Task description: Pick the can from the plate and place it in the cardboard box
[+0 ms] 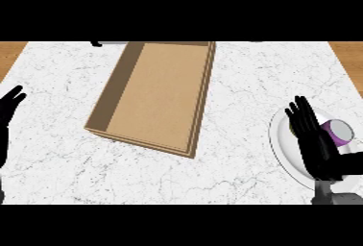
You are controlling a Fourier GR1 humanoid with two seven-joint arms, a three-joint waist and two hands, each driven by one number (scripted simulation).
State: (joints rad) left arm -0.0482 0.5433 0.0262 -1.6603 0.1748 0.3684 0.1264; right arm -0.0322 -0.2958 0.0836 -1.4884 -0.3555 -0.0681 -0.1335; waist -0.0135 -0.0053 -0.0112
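A purple can (pixel 339 131) with a grey top stands upright on the white plate (pixel 284 149) at the counter's right edge. My right hand (pixel 315 144) is over the plate just left of the can, fingers straight and pointing away, hiding part of the plate. The open cardboard box (pixel 156 96) lies tilted in the counter's middle, with nothing inside it. My left hand (pixel 10 108) rests open at the left edge, fingers up.
The white marble counter (pixel 234 158) stretches between the box and the plate. Wooden strips show at the far left and far right corners. A small dark object (pixel 96 43) peeks in at the top edge.
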